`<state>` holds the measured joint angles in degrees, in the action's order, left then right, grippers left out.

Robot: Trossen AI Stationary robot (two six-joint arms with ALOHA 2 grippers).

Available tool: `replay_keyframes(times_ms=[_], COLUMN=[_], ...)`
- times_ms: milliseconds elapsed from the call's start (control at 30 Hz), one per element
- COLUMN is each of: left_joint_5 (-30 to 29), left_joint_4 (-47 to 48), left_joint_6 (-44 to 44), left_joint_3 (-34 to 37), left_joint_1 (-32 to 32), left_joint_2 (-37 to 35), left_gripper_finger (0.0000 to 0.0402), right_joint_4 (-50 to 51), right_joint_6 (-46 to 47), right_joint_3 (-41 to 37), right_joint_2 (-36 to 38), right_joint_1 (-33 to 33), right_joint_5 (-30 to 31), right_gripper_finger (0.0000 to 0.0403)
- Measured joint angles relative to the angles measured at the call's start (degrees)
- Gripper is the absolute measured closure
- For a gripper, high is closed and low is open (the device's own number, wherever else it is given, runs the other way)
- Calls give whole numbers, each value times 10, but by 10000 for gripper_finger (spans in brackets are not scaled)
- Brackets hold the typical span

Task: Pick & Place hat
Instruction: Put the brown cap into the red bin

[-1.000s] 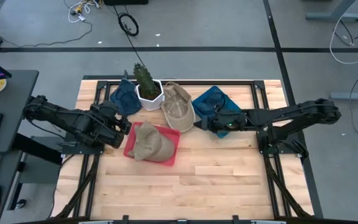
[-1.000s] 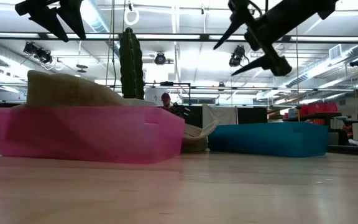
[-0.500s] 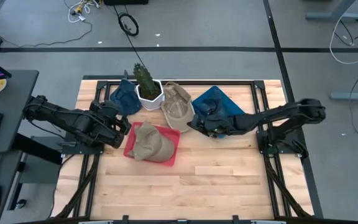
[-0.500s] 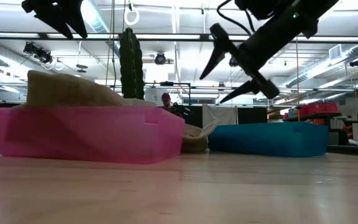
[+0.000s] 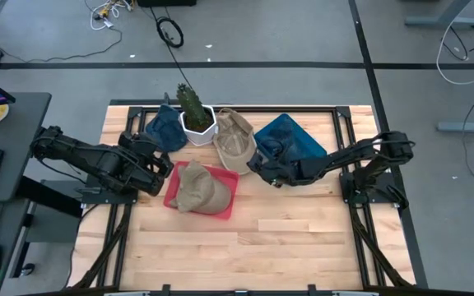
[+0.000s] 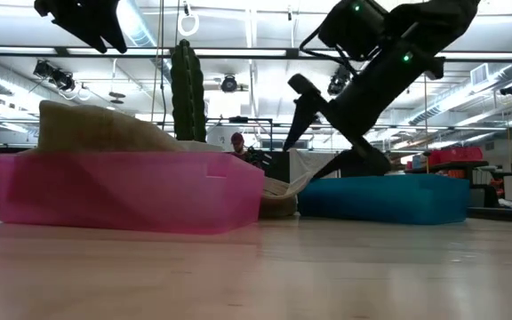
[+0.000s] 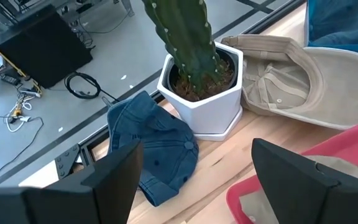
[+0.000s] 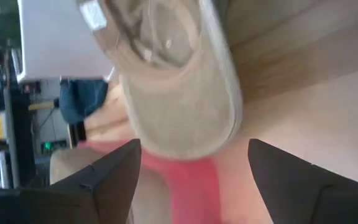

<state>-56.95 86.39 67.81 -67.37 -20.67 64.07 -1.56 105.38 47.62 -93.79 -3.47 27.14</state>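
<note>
Fingers spread, the right hand (image 5: 256, 167) is reaching at the upturned tan hat (image 5: 235, 140), risking shoving it against the plant pot (image 5: 197, 125) instead of pinching its brim.

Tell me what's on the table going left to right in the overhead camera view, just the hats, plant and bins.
Dark blue hat → potted cactus → upturned tan hat → blue bin. The pink bin holding another tan hat sits nearer, overlapping the cactus and the upturned hat in that order.
</note>
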Motion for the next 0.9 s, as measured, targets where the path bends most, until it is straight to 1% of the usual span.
replay_keyframes(times_ms=[100, 200, 400, 633, 900], left_joint_5=[0, -6, -16, -17, -17], left_joint_4=[-1, -6, -26, -44, -62], left_joint_6=[5, 12, 14, 16, 16], left_joint_3=[0, 0, 0, 0, 0], left_joint_1=[0, 0, 0, 0, 0], left_joint_2=[0, 0, 0, 0, 0], left_gripper_finger=[99, 99, 99, 99, 99], right_joint_4=[-13, -12, -16, -64, -65], right_joint_6=[7, 8, 24, 22, 13], right_joint_3=[0, 0, 0, 0, 0], right_joint_2=[-16, -34, -61, -85, -86], right_joint_1=[0, 0, 1, 4, 10], right_joint_5=[28, 31, 49, 70, 75], right_gripper_finger=[106, 113, 147, 221, 338])
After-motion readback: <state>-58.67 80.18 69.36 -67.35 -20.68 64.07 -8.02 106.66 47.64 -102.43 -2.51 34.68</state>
